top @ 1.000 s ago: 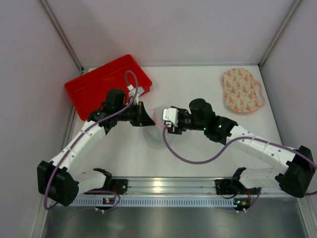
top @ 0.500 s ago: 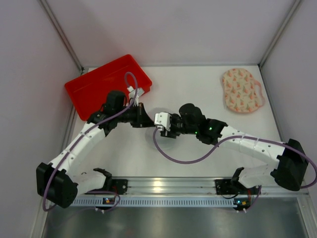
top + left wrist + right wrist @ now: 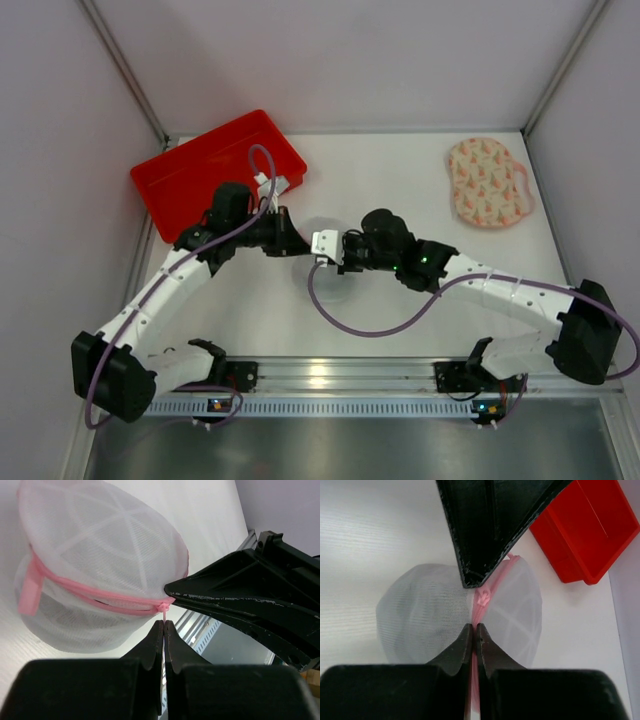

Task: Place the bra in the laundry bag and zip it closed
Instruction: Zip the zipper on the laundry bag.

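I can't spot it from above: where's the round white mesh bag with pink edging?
In the top view the round white mesh bag lies about at the centre, gripped by the left gripper and right gripper, near the red plastic tray.

right claw [image 3: 473, 628] | swung left to laundry bag [image 3: 420, 610] | closed on zip [image 3: 483, 597]

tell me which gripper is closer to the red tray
Left. The left gripper is just off the red tray's near edge; the right gripper meets it from farther right, both shut on the laundry bag.
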